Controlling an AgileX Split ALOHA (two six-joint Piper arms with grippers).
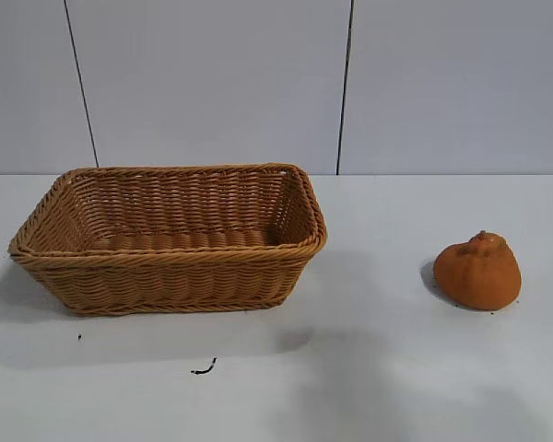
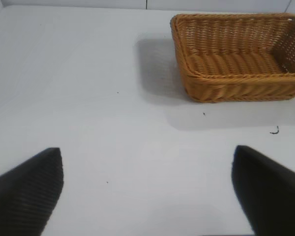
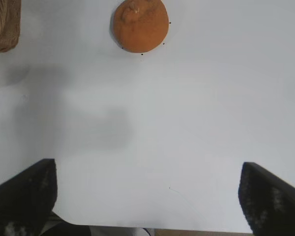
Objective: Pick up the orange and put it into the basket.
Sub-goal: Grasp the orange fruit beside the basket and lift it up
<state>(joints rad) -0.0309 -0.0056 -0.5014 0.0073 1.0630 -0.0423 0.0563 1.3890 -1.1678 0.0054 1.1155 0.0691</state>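
Orange on the desk, basket apart from it, both sets of fingers spread wide.

Exterior view: the basket point(image 1: 170, 238) stands on the white desk point(image 1: 369, 368) at about 9 o'clock, and the orange point(image 1: 478, 270) rests on the desk at about 3 o'clock, well apart from it, knob upward; a small dark mark point(image 1: 204, 368) lies in front of the basket. Left wrist view: the left gripper point(image 2: 147, 189) hangs over bare desk, fingers point(image 2: 27, 189) wide and holding nothing, basket beyond. Right wrist view: the right gripper point(image 3: 147, 196) has fingers point(image 3: 24, 194) wide and holding nothing, with the orange point(image 3: 140, 24) well ahead of them.
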